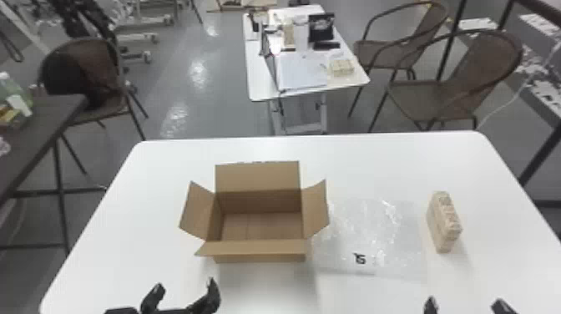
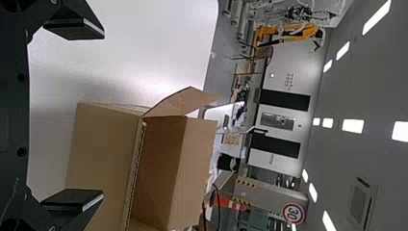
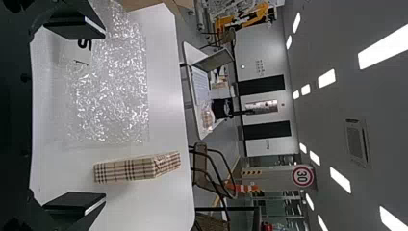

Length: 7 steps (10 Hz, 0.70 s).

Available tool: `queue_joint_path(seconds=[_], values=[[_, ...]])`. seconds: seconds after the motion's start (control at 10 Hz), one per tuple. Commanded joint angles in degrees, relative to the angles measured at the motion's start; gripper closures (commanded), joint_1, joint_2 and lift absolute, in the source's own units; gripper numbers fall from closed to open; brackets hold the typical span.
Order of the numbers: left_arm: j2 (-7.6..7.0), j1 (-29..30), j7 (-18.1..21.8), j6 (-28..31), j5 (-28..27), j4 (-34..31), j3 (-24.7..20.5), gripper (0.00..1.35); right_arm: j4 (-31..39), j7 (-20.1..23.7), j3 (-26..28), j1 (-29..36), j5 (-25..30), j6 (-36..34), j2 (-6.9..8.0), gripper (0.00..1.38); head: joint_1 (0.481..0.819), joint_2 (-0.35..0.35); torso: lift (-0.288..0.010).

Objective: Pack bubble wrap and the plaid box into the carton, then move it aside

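Both our jaws wide open, empty. We should gather bubble wrap (image 1: 369, 236) loosely, lower it well inside carton (image 1: 259, 248).

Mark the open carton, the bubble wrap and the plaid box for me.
Carton (image 1: 259, 252): head view, on its near outer side.
Bubble wrap (image 1: 367, 234): head view, on the middle of the sheet.
Plaid box (image 3: 126, 170): right wrist view, on its checked side.
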State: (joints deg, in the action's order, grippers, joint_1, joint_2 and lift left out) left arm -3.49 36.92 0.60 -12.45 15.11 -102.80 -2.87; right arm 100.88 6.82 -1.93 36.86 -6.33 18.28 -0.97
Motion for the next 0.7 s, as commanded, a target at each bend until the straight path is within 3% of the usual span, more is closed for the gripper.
queue_joint_path(seconds=[0.0,0.6], values=[[-0.12,0.1,-0.2,0.9,-0.3,-0.4,0.1,0.14,0.0,0.0,0.0,0.0,0.0,0.0,0.00,0.11,0.695,0.134,-0.027],[-0.29,-0.1,-1.1,-0.5,0.0,-0.4,0.0,0.14,0.0,0.0,0.0,0.0,0.3,0.0,0.00,0.11,0.695,0.138,-0.027]])
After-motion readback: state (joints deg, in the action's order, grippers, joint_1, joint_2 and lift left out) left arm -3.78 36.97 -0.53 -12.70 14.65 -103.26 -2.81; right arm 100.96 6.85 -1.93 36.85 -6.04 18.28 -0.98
